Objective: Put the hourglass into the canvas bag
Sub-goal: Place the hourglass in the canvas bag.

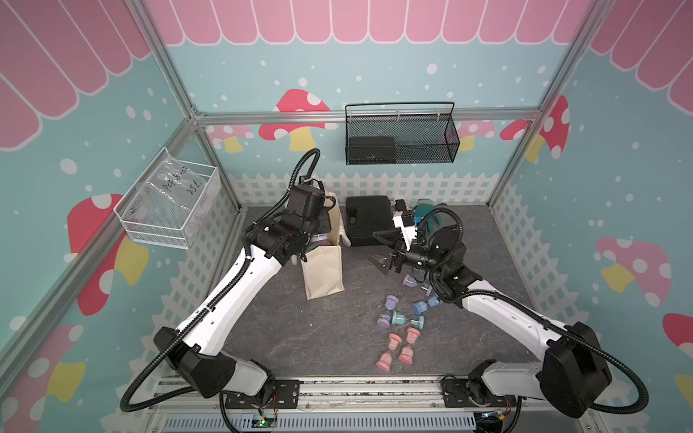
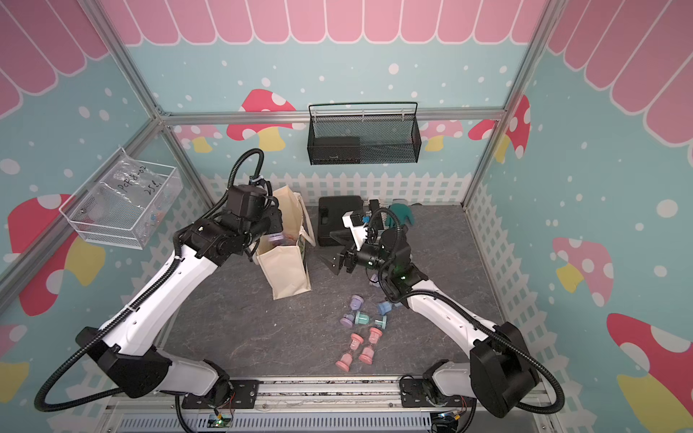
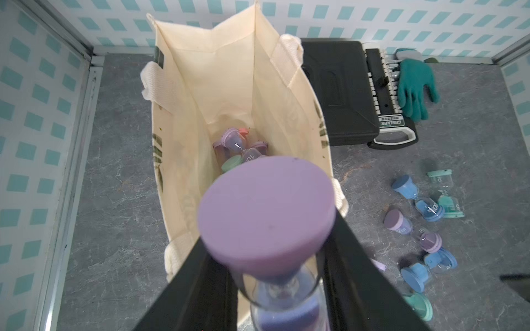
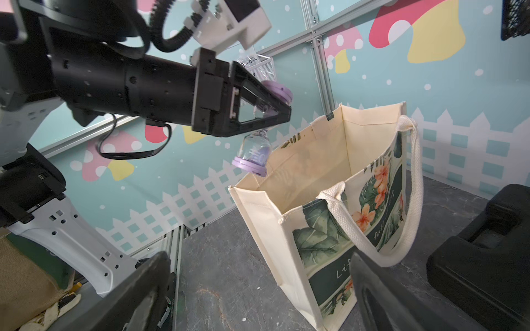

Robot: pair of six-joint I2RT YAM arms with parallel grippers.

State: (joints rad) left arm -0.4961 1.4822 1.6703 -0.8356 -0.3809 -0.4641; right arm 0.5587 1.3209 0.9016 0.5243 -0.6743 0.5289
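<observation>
The cream canvas bag (image 1: 323, 275) (image 2: 289, 270) stands open at the back of the table, left of centre. My left gripper (image 3: 272, 238) is shut on a purple hourglass (image 3: 266, 212) (image 4: 253, 156), held by its upper end just above the bag's near rim. The right wrist view shows it hanging tilted beside the bag's mouth (image 4: 315, 160). Several hourglasses (image 3: 238, 146) lie at the bottom of the bag. My right gripper (image 1: 382, 253) (image 4: 258, 286) stands open and empty, raised beside the bag's printed side. More hourglasses (image 1: 405, 318) (image 3: 424, 206) lie loose on the table.
A flat black hard case (image 1: 369, 219) (image 4: 481, 252) sits right of the bag. A tool rack and a green glove (image 3: 415, 86) lie beyond it. A black wire basket (image 1: 401, 135) hangs on the back wall, and a clear bin (image 1: 168, 202) on the left wall.
</observation>
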